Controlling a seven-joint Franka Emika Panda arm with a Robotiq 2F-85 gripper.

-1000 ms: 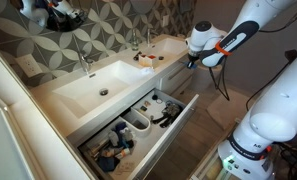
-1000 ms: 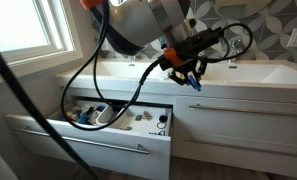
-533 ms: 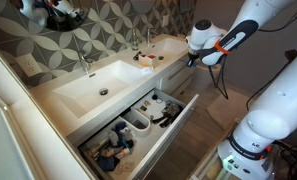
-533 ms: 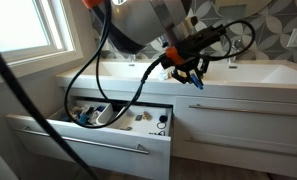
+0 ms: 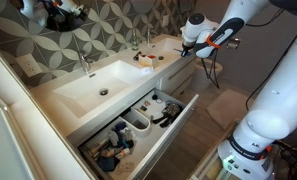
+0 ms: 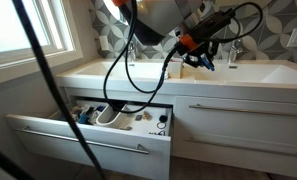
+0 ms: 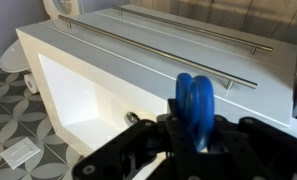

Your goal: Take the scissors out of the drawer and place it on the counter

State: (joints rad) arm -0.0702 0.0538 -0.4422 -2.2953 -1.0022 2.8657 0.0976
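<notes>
My gripper [image 5: 195, 38] is shut on the blue-handled scissors [image 7: 195, 105] and holds them in the air above the right end of the white counter [image 5: 171, 46]. It also shows above the counter [image 6: 273, 73] in an exterior view [image 6: 200, 57]. In the wrist view the blue handle loops stand up between the black fingers [image 7: 196, 138], beside the counter's basin [image 7: 83, 100]. The wide drawer [image 5: 174, 128] stands pulled open below the basin, with a white oval bin and several small items inside; it also shows open in an exterior view [image 6: 83, 135].
Chrome taps [image 5: 85, 63] stand at the back of the counter by the patterned tile wall. A dark object [image 5: 146, 60] lies on the counter between the basins. Closed drawer fronts with bar handles [image 6: 238, 108] sit beside the open drawer. A toilet [image 7: 13, 55] is at the vanity's end.
My gripper has risen with the scissors and moved a short way to the side. The drawer stays open.
</notes>
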